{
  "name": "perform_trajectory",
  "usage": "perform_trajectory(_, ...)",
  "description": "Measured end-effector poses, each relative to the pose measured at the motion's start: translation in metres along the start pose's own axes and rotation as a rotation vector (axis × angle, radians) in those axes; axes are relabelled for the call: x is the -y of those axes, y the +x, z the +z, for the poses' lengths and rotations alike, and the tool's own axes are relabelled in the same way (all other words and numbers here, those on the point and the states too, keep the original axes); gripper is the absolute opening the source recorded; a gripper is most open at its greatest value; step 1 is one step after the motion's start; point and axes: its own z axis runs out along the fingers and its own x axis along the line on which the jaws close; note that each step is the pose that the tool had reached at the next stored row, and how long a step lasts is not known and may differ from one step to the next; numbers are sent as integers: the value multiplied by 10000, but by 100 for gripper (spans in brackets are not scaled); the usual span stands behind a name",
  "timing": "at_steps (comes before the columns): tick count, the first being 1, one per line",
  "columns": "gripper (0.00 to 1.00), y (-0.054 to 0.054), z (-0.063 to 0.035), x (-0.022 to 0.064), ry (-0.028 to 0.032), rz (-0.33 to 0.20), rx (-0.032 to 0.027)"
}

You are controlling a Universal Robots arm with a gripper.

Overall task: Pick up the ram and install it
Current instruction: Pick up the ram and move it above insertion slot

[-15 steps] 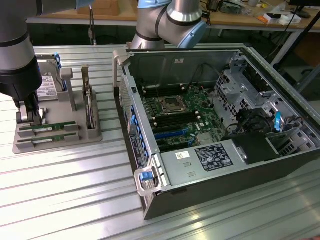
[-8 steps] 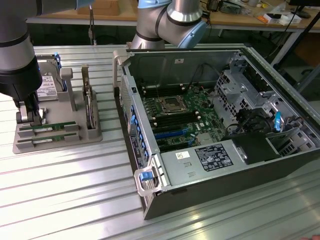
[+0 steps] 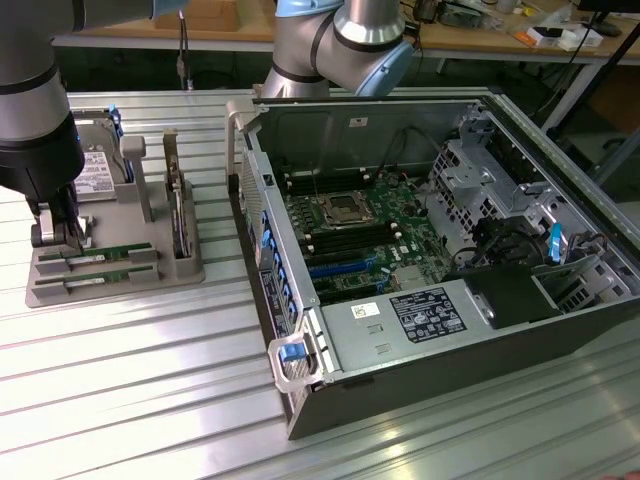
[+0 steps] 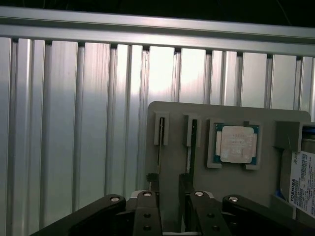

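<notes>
Opens, in the exterior view, on a ribbed metal counter (image 3: 150, 370) bearing two things. An open computer case (image 3: 450, 372) lies on its side with a green motherboard (image 3: 350, 235) facing up inside. At nine o'clock from it, and clear of it, sits a gray tray (image 3: 188, 268).

Along the tray's six o'clock edge are two long slots, each with a green stick standing on its long edge. Back ram stick (image 3: 100, 257) first, then front ram stick (image 3: 100, 281) just beside it at six o'clock, parallel and not touching. At the tray's twelve o'clock, a hard drive (image 3: 95, 172) upright, white label showing. At its three o'clock, a card (image 3: 180, 220) on edge in its own slot.

At the nine o'clock end of both sticks, low over them: the black hand (image 3: 62, 238). Hangs there under a thick black wrist. Behind the case, at twelve o'clock, the arm's gray and blue joint (image 3: 345, 40).

From the wrist: hand (image 4: 169, 179) open, fingers (image 4: 147, 211) spread, bare tray showing in the gap. Grips neither stick; both sit in their slots, seen edge-on as thin dark lines leading off from the fingertips. Whether the tips touch them or hang just above, cannot tell. Beyond the sticks, a square silver processor chip (image 4: 237, 144) flat in its pocket, with the hard drive beside that.
</notes>
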Motion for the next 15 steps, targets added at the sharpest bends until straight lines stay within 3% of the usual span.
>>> perform_trajectory(6, 30, 1, 35, 2, 0, 0, 0)
perform_trajectory(15, 30, 10, 260, 13, -1, 0, -1)
